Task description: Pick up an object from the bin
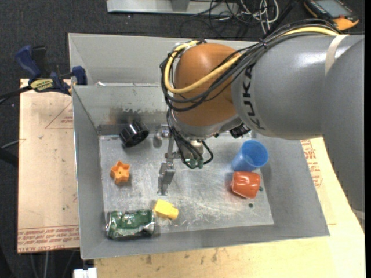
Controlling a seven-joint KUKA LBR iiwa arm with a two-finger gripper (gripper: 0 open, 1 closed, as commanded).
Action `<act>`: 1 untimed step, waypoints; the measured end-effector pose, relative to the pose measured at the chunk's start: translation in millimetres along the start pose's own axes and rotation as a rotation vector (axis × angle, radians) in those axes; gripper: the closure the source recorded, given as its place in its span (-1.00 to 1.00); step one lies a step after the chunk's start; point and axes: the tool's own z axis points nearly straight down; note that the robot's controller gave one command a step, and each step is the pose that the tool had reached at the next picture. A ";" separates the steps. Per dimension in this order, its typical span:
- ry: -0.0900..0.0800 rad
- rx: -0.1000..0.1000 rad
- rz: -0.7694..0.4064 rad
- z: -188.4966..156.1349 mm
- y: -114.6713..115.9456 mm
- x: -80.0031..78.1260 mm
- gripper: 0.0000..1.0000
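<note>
Camera view: the pincer (166,178) hangs over the bare middle of the grey bin (87,155); whether it is open or closed cannot be told. Nearest, just below it in the frame, lies a yellow block (166,209). An orange star-shaped piece (120,172) lies to its left, and a blue cup (251,155) to its right. The grey arm (301,80) bears partly hidden "KUKA" lettering.

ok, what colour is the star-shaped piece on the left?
Orange. The star shows best in the camera view.
</note>
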 end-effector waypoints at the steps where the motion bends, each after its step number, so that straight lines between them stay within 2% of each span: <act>1: -0.008 -0.001 0.003 -4.5 -0.7 -1.8 -1.00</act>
